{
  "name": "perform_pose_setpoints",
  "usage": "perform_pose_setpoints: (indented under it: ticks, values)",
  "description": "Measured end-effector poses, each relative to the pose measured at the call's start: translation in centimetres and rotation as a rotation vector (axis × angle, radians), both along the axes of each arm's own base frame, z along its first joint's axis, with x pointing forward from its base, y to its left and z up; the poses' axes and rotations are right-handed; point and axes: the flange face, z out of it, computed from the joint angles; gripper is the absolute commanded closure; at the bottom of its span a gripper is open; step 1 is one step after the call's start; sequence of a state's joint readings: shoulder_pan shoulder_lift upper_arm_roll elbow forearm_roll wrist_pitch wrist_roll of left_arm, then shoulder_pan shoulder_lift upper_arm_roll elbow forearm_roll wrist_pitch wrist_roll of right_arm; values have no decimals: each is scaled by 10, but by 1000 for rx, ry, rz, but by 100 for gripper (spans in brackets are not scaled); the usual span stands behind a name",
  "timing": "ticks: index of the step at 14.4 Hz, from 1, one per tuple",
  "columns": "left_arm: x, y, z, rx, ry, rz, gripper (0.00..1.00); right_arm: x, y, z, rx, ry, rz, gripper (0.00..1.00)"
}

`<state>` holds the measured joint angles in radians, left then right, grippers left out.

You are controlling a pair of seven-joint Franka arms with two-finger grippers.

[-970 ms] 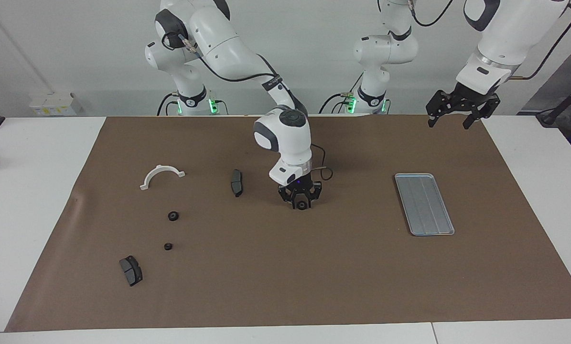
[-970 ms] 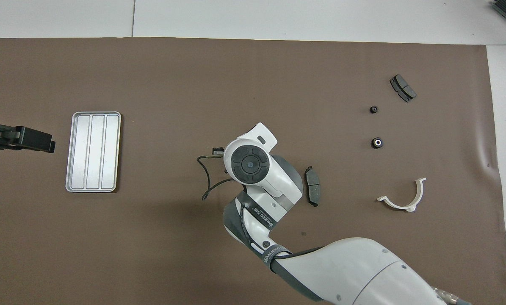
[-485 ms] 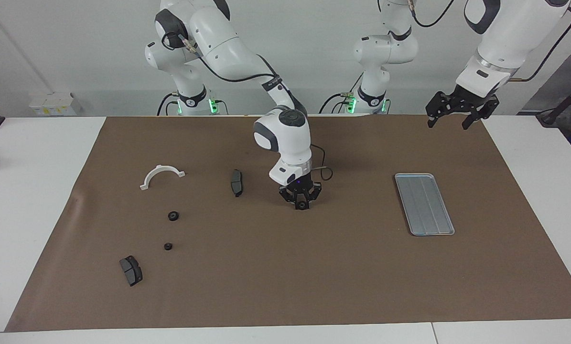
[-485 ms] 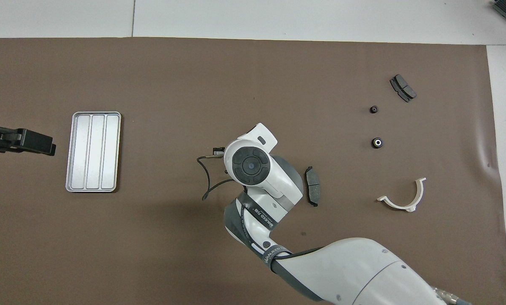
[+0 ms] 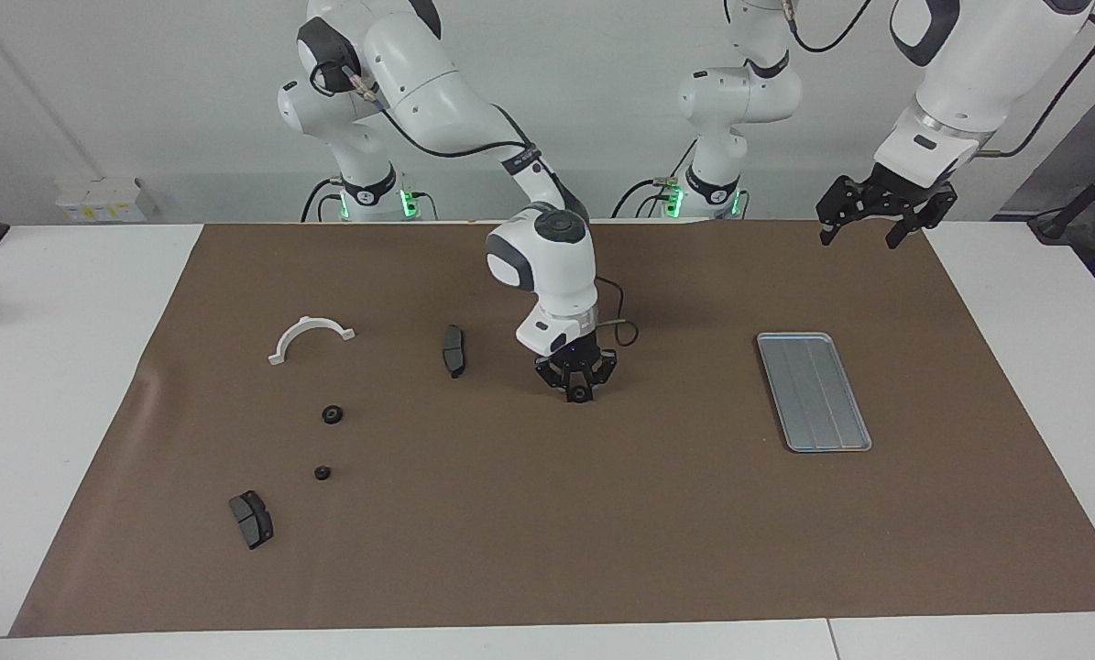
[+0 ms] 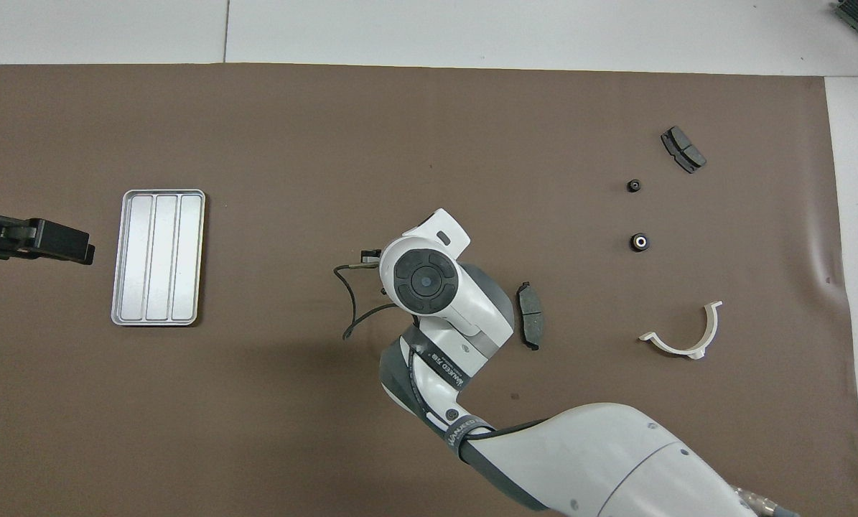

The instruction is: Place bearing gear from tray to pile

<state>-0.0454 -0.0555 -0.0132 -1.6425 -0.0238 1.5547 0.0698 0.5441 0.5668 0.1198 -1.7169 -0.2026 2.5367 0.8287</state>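
Right claw (image 5: 580,394) now tighter on gear (image 5: 581,395)

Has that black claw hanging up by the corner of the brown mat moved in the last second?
No. The left gripper has stayed practically still.

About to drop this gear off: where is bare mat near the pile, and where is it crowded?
Bare brown mat lies between the two small black round gears and the dark brake pad. It is crowded between the white curved bracket and the second brake pad.
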Motion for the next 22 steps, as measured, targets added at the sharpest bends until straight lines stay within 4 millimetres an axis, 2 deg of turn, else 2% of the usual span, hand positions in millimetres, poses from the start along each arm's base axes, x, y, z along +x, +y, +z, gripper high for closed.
perform_pose_setpoints:
  ticks: [3,6,9,13,16,19,22]
  values:
    - [0,0,0,0,0,0,0,4,-5,1,-31,-5,22,88]
    - [0,0,0,0,0,0,0,24,-33,3,-83,9,55,88]
    - [0,0,0,0,1,0,0,58,-93,8,-139,28,96,88]
    - [0,0,0,0,1,0,0,103,-205,19,-199,54,133,88]
    - [0,0,0,0,1,0,0,122,-278,29,-229,62,168,88]
    - [0,0,0,0,1,0,0,129,-323,30,-222,71,165,86]
    - [0,0,0,0,1,0,0,133,-356,30,-122,88,128,86]
